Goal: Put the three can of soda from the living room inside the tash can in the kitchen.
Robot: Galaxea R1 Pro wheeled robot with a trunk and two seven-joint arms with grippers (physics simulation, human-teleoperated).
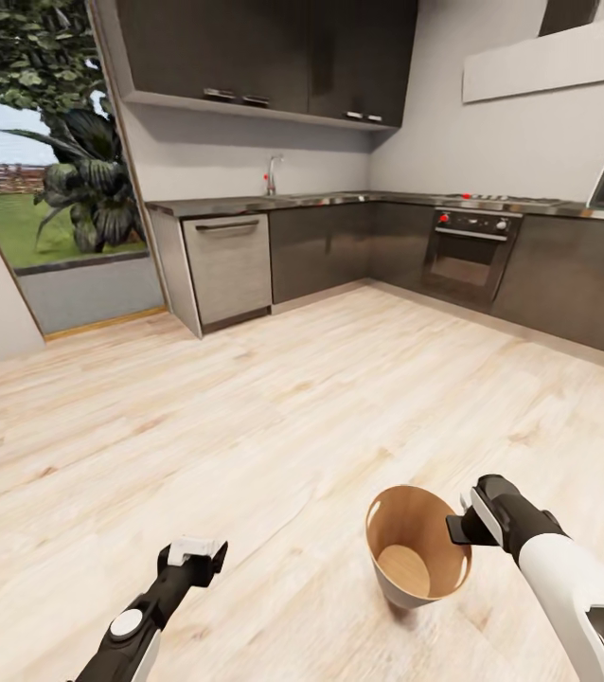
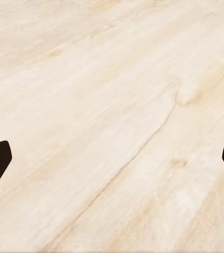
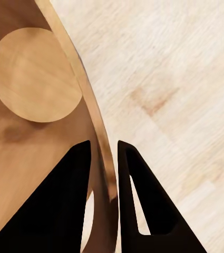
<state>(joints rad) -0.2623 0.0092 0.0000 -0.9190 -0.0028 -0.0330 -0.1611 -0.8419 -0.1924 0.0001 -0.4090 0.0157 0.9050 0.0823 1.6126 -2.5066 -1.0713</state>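
Between right jaws, smooth tapered tash can (image 1: 416, 545) rim

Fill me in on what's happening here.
The robot stands on the kitchen's wooden floor, gripping the rim of the tash can with its right pincer, one finger inside the wall and one outside. The bucket is tilted and looks empty; its bare bottom is visible. The left pincer hangs open over the floor, holding nothing.
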